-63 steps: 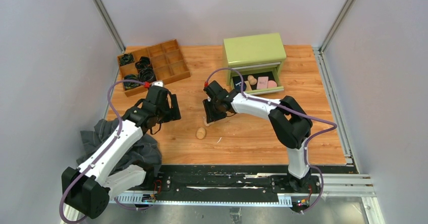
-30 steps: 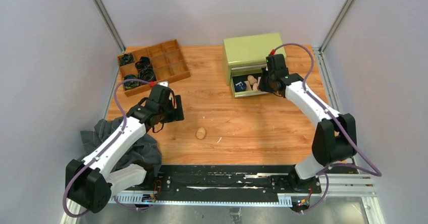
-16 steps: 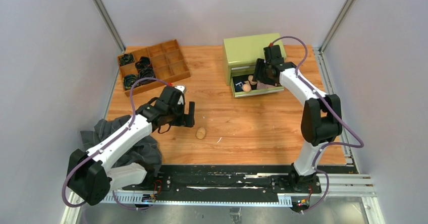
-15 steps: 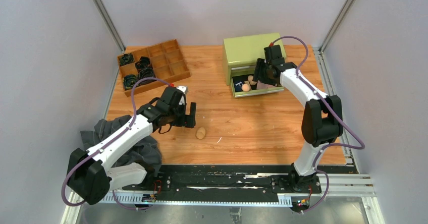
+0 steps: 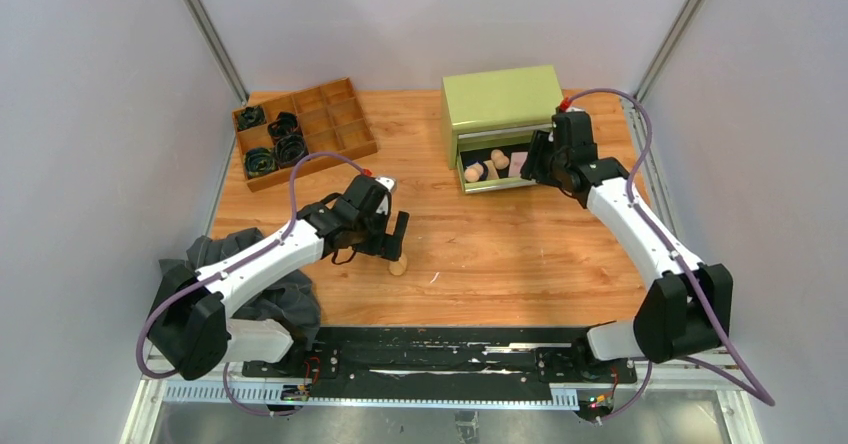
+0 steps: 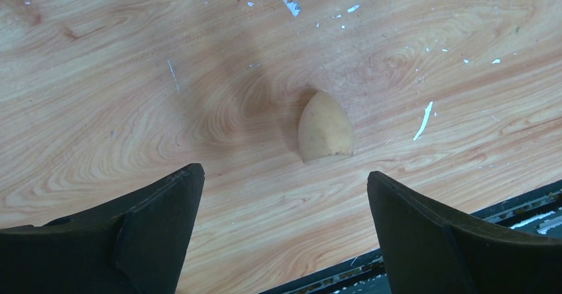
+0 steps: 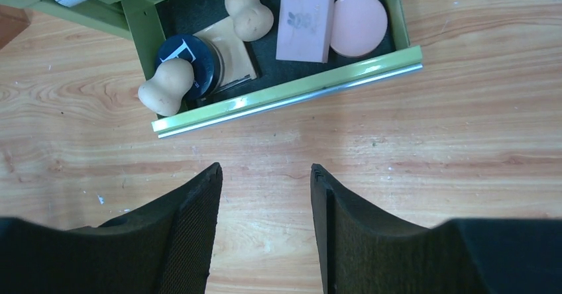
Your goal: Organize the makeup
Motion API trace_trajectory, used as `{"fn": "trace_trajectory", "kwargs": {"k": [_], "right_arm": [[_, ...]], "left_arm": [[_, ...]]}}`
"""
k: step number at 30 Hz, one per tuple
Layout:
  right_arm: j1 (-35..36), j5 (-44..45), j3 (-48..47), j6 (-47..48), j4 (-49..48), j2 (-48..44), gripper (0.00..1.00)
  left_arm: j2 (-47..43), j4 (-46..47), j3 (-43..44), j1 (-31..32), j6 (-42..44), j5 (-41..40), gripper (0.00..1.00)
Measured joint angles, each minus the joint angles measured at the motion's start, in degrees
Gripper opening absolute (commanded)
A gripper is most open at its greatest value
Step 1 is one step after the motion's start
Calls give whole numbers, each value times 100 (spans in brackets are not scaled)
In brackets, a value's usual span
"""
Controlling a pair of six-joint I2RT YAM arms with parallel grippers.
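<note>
— Where is the top camera looking from?
— It is hanging high above and behind the arm bases, looking down from far off and taking in the whole counter [image 5: 500, 254].
— And the wrist cameras?
— The left one is pointing almost straight down, close over the egg-shaped sponge [image 6: 324, 130]. The right one is facing down at the open drawer [image 7: 285, 94], a little farther back. The top view is sharing both spots.

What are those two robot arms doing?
They are tidying makeup into a green drawer. The left gripper hovers open over a beige sponge on the table. The right gripper is open and empty in front of the drawer, which holds two more sponges, a dark compact and pink pads.
</note>
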State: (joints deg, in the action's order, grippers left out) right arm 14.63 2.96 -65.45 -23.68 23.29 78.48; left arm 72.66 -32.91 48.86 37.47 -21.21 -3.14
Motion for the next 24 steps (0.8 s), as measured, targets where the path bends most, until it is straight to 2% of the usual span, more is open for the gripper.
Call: {"fn": "trace_trajectory", "kwargs": {"k": [5, 10, 15, 18, 20, 24], "right_arm": [[225, -144, -66, 17, -107, 413, 50], [673, -398, -629, 22, -157, 1379, 54], [920, -586, -1217, 11, -273, 2218, 50], [938, -651, -1473, -20, -295, 2562, 43], [938, -688, -1628, -46, -295, 2761, 35], [938, -800, -1808, -61, -310, 2992, 5]], "left_arm": [[44, 48, 28, 0, -4, -9, 98], [44, 96, 31, 0, -26, -48, 98], [42, 85, 33, 0, -28, -133, 98], [42, 61, 33, 2, -28, -184, 98], [42, 46, 33, 0, -26, -214, 98], [42, 2, 33, 2, -24, -262, 98]]}}
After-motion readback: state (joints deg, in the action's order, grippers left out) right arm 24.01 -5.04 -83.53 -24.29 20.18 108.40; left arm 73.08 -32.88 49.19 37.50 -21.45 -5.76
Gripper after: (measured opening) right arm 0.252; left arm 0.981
